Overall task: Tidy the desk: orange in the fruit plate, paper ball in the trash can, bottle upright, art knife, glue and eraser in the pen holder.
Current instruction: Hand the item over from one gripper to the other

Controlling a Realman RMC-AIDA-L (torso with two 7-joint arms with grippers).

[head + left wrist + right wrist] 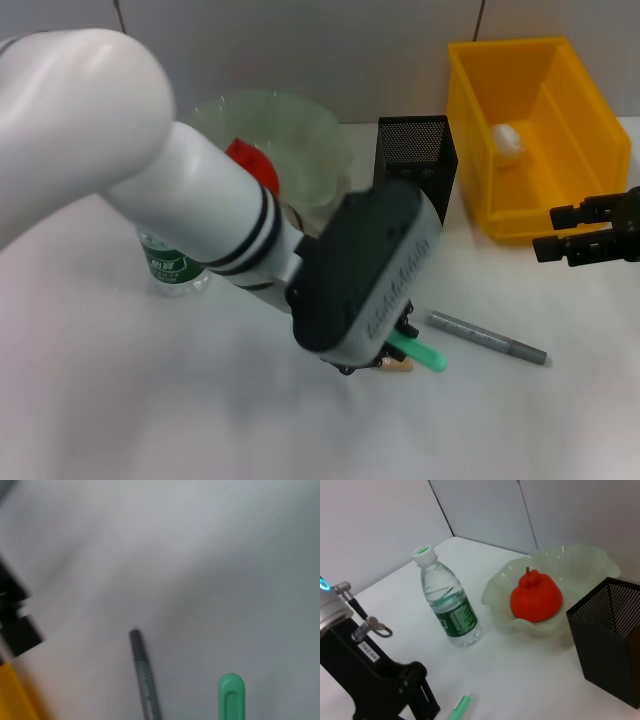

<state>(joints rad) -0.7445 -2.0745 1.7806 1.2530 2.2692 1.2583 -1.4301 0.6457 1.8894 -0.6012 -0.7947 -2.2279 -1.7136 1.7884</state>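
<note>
My left gripper point(383, 357) hangs low over the desk's middle, holding the green art knife point(418, 351) right above a tan eraser point(401, 365) that peeks out beside it. A grey pen-shaped stick point(487, 337), seemingly the glue, lies just to the right of the knife. The orange point(535, 596) sits in the pale-green fruit plate point(598, 560). The bottle point(448, 604) stands upright. A paper ball point(507, 138) lies in the yellow trash can point(470, 110). The black mesh pen holder point(415, 150) stands between plate and can. My right gripper point(548, 232) hovers open in front of the can.
The left forearm point(200, 215) crosses the view and hides part of the bottle and plate. In the left wrist view the grey stick point(143, 677) lies on bare white desk and the green knife point(231, 696) is held above it. A grey wall closes the back.
</note>
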